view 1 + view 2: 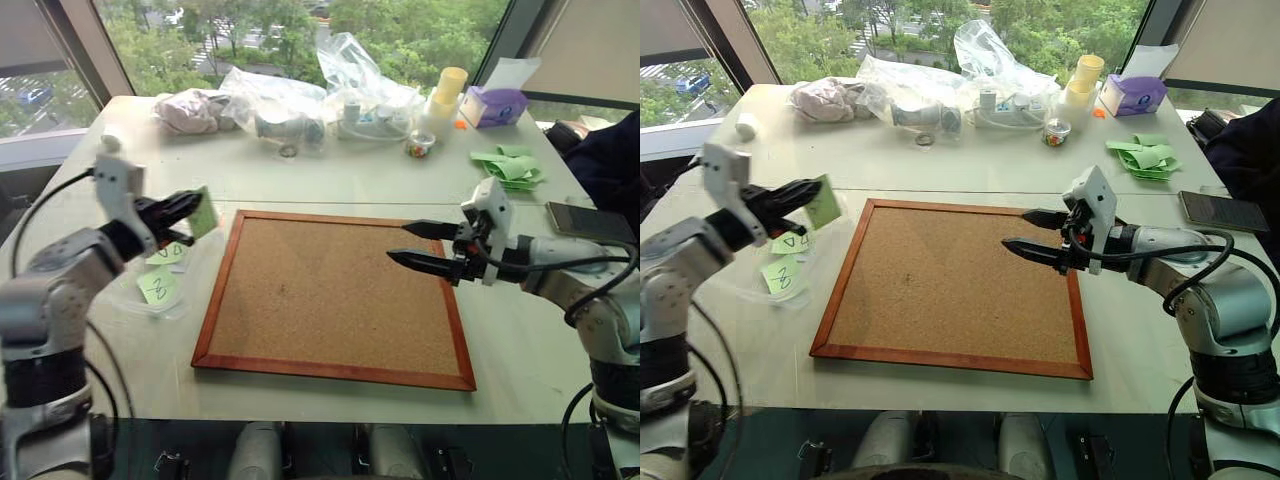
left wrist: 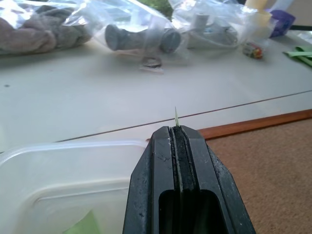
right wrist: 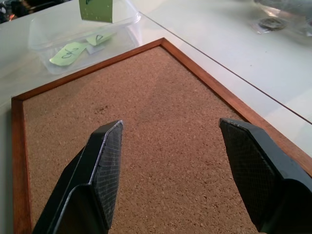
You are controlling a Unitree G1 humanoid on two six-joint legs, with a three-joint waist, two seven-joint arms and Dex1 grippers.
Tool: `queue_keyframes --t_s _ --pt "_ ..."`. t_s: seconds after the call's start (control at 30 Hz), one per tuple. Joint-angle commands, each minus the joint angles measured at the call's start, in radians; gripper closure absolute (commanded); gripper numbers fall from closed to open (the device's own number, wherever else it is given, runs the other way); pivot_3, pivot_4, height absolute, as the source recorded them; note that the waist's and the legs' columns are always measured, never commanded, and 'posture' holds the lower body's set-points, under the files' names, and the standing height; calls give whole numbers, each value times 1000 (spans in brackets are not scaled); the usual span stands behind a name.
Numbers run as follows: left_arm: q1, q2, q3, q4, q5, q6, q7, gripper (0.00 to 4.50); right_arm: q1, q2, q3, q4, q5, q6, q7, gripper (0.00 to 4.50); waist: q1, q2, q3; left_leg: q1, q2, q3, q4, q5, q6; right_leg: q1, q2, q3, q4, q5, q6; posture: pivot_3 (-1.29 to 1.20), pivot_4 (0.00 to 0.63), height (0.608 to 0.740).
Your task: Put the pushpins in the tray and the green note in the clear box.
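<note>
- My left pincer [image 1: 192, 208] pinches the green note [image 1: 205, 212] upright, just above the clear box [image 3: 122, 24] at the corkboard's [image 1: 330, 300] left edge.
- My right pincer [image 1: 420, 245] hangs spread and empty over the cork.
- I'd centre the note over the box, lower it, then release.
- Pale worktop [image 1: 400, 170]; bagged clutter at the far edge under windows.

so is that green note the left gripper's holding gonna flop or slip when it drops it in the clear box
The green note looks thin and very light, so it would probably flutter rather than drop straight. It stands fairly flat from the left gripper, so likely a little stiff. Only an edge shows between the shut fingers; it might cling briefly over the clear box.
</note>
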Motion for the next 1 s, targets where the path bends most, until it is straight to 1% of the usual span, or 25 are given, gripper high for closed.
queue_keyframes --t_s 0.03,0.13,0.23,0.3,0.33,0.47,0.57,0.67,0.8,1.0 --pt "64 40 46 24 -2 -18 -45 4500 -39 -7 14 12 -17 -39 17 1302 3 0 0 0 0 0 0 0 0 0 -1 0 0 0 0 0 150 740" --pt "122 53 41 66 17 -36 -64 4500 -49 -5 32 30 -31 -54 25 1302 3 -1 0 0 0 0 0 0 1 0 -2 0 0 0 0 0 150 740" --pt "154 75 21 82 26 -46 -100 3518 -51 -6 39 39 -39 -63 32 1256 0 -2 1 -1 0 0 0 0 1 0 -2 0 0 0 0 0 150 740" --pt "161 90 15 92 32 -51 -120 2639 -51 -10 40 43 -46 -67 35 1256 -3 -2 1 -1 0 1 0 0 1 -1 -2 0 0 0 0 0 150 740" --pt "159 99 10 97 44 -67 -128 2031 -47 -16 39 47 -52 -71 37 1256 -3 -2 1 0 0 1 0 0 0 -1 -2 0 0 0 0 0 150 740" --pt "123 141 -6 107 46 -94 -184 85 -22 -39 25 57 -72 -85 48 1256 -2 -2 1 0 0 1 0 0 0 -1 -2 0 0 0 0 0 150 740" --pt "80 161 -23 98 28 -105 -235 25 2 -54 13 64 -83 -98 49 1256 -1 -3 1 -1 0 1 0 0 0 -1 -2 0 0 0 0 0 150 740" --pt "22 170 -61 48 -24 -70 -301 25 33 -70 -13 60 -77 -96 54 1256 -3 -3 2 -1 0 1 0 0 0 -1 -2 0 0 0 0 0 150 740" --pt "-24 157 -153 -19 -55 -47 -354 25 76 -103 -31 58 -96 -113 61 1256 -3 -3 2 -1 0 2 0 0 0 -1 -2 0 0 0 0 0 150 740" --pt "-40 134 -328 -74 -11 -99 -432 25 103 -130 -50 48 -88 -111 70 1256 -5 -3 2 0 -1 2 0 0 0 -1 0 0 0 0 0 0 150 740"
